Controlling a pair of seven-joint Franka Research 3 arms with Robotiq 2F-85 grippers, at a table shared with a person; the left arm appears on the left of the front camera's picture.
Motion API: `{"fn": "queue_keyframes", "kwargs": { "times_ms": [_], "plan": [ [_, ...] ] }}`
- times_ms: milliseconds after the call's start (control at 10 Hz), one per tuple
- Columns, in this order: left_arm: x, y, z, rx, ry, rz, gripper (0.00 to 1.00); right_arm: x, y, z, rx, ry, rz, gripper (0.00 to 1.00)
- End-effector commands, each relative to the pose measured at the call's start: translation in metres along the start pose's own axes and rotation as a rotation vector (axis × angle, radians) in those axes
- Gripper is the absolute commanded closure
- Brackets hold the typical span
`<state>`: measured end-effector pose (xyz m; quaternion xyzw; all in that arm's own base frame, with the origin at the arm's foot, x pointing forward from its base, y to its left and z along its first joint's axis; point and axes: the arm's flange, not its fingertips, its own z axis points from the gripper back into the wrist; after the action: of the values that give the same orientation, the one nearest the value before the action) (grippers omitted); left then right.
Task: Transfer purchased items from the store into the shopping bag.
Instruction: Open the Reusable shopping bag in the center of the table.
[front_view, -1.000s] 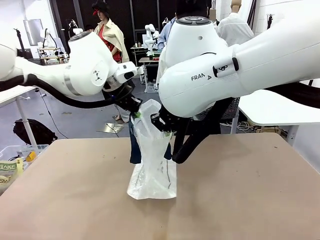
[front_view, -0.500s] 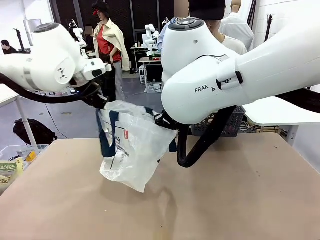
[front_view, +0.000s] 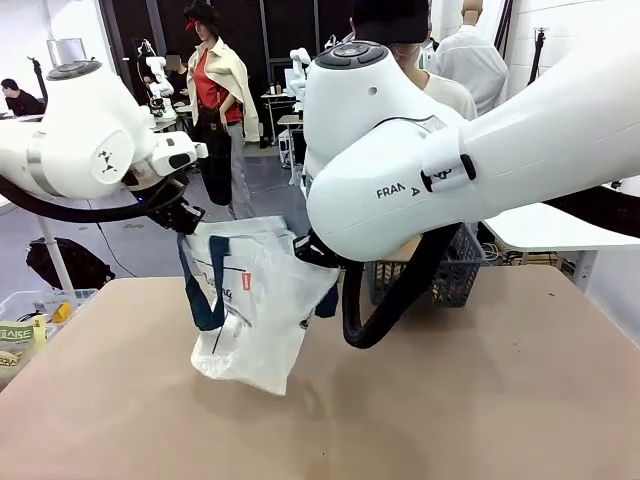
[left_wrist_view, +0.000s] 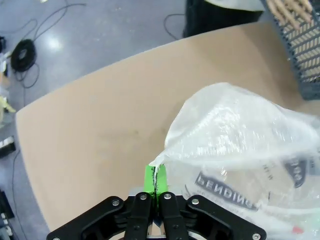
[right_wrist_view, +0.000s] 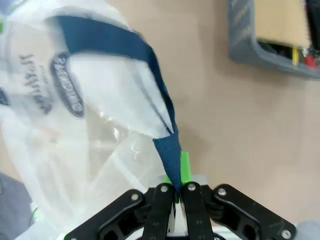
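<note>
Since a second ago: bag (front_view: 255, 305) swung toward robot's left, mouth stretched wider. Left tool (left_wrist_view: 156, 181) clamped on plastic rim; right tool (right_wrist_view: 177, 172) clamped on navy strap. Bag hangs between them, likely ready for loading from basket (front_view: 450, 275).

"PENDING" on the shopping bag (left_wrist_view: 240, 145)
</note>
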<state>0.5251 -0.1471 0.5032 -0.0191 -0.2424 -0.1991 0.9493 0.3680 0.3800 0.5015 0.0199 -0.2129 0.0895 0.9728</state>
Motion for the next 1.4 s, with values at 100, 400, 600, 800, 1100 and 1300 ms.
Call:
{"fn": "queue_keyframes", "kwargs": {
  "times_ms": [100,400,600,800,1100,1300],
  "plan": [
    [-0.002,-0.016,-0.009,-0.164,-0.065,-0.082,1.0,-0.012,0.026,0.015,-0.115,-0.16,0.015,1.0],
    [-0.002,-0.012,-0.009,-0.17,-0.076,-0.066,1.0,-0.018,0.034,0.021,-0.209,-0.24,0.044,1.0],
    [-0.004,-0.011,-0.017,-0.177,-0.051,-0.079,1.0,-0.019,0.033,0.009,-0.181,-0.145,0.078,1.0],
    [-0.003,-0.012,-0.019,-0.177,-0.052,-0.088,1.0,-0.019,0.033,-0.003,-0.199,-0.112,0.087,1.0],
    [0.001,-0.016,-0.017,-0.152,-0.047,-0.057,1.0,-0.024,0.024,0.001,-0.188,-0.129,0.088,1.0],
    [0.001,-0.016,-0.017,-0.152,-0.047,-0.057,1.0,-0.024,0.024,0.001,-0.188,-0.129,0.088,1.0]
  ]
}}
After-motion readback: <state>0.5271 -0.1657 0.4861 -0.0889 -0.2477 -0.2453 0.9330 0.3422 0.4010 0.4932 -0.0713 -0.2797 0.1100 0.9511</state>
